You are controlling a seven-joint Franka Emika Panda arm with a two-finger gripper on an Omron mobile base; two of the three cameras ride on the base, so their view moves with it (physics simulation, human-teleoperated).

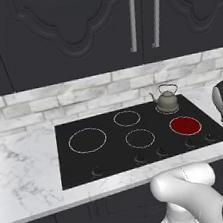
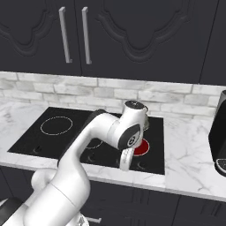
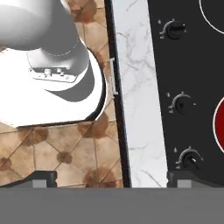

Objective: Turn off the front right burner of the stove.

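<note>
Glowing red round front right burner (image 1: 185,125) on glossy black glass stove (image 1: 105,157), just beyond two-finger gripper (image 3: 111,178), jaws spread wide, empty, above stove's front edge.

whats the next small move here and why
Probably shift the open gripper sideways toward the stove and centre it on the knob nearest its fingertip. The front right burner glows red, and the fingertips now straddle the marble counter edge and floor, not a knob.
</note>
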